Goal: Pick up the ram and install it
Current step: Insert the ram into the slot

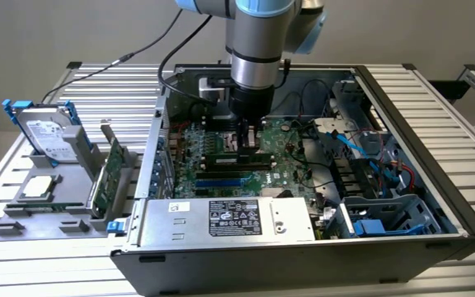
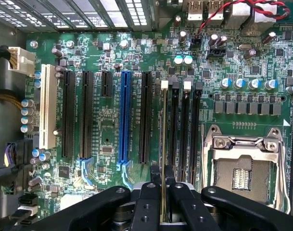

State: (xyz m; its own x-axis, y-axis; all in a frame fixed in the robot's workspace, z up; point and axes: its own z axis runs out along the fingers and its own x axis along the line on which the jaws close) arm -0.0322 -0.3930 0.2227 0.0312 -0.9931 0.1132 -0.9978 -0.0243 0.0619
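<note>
End effector, black and two-fingered, is seen closed on the ram, a long thin green circuit-board stick that is viewed edge-on from the wrist and clamped between the two fingertips. The stick is held upright on its long edge, in line with the row of long black plastic memory slots on the green motherboard; whether it is already seated cannot be told. A blue expansion slot lies beside that row, and a metal processor socket on its other side. In the exterior view the end effector is lowered into the open black computer case, with the ram below it. On the ribbed aluminium table, towards the exterior view's left, a silver hard drive and a wider green expansion card are stood in grey holders
</note>
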